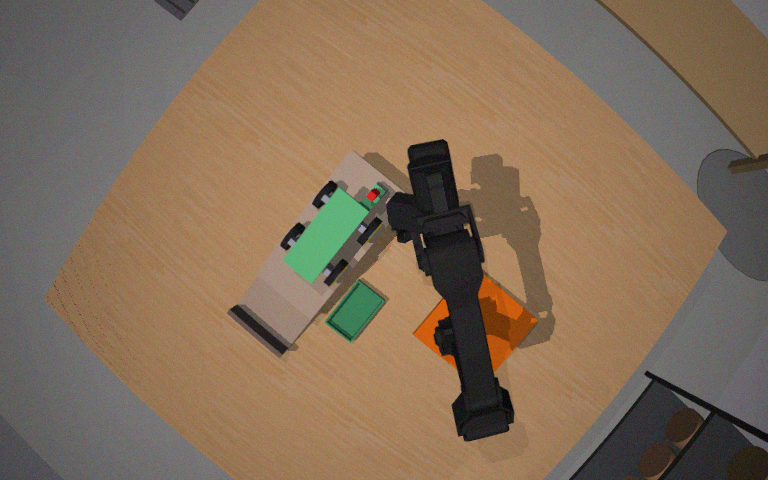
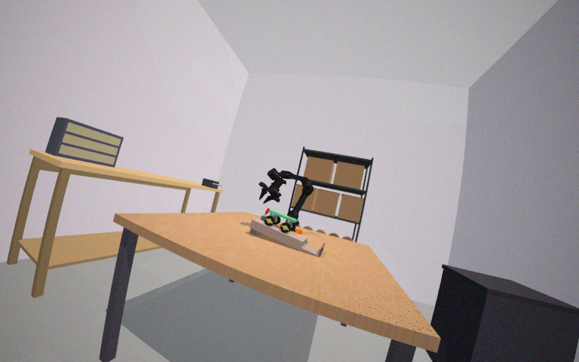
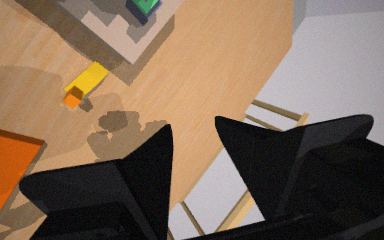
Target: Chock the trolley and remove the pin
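Note:
The green trolley (image 1: 326, 234) (image 2: 283, 214) stands on the ramp (image 1: 283, 291) (image 2: 277, 236) (image 3: 167, 12). The red-headed stop pin (image 1: 372, 195) (image 2: 267, 210) is in place at its uphill end. The yellow chock (image 3: 88, 78) with its orange handle (image 3: 72, 98) lies on the table beside the ramp's uphill end, off the ramp. The arm hides it in the top view, and its black base cannot be made out. The green tray (image 1: 356, 310) sits beside the ramp and looks empty. My gripper (image 2: 262, 200) (image 3: 193, 124) is partly open and empty, high above the table. The chock is left of its fingertips in the wrist view.
An orange square (image 1: 436, 328) (image 3: 15, 167) lies on the table under my arm, to the right of the tray in the top view. A dark end stop (image 1: 257, 329) crosses the ramp's downhill end. The table edge shows beyond the fingertips in the wrist view.

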You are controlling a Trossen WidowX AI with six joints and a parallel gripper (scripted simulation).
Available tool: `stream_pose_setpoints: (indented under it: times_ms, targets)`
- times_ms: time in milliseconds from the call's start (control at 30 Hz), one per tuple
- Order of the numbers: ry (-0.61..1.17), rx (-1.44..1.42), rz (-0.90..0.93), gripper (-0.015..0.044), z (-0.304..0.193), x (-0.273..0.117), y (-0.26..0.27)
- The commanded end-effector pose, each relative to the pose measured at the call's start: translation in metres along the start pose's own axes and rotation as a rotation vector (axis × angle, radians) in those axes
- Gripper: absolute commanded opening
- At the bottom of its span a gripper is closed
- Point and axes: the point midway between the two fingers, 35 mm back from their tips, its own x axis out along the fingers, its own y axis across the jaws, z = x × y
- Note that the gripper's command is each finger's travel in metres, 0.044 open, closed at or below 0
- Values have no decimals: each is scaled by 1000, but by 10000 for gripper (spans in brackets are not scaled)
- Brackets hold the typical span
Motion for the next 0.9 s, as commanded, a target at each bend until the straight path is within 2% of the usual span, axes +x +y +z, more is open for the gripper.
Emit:
stream_pose_setpoints:
  times_ms: [0,267,533,867]
  targets:
    - [-60,-173,170,190,3,16,36]
    - [-263,-472,433,190,10,22,100]
    - [-269,-478,438,190,11,23,102]
    - [-269,-478,438,190,15,50,115]
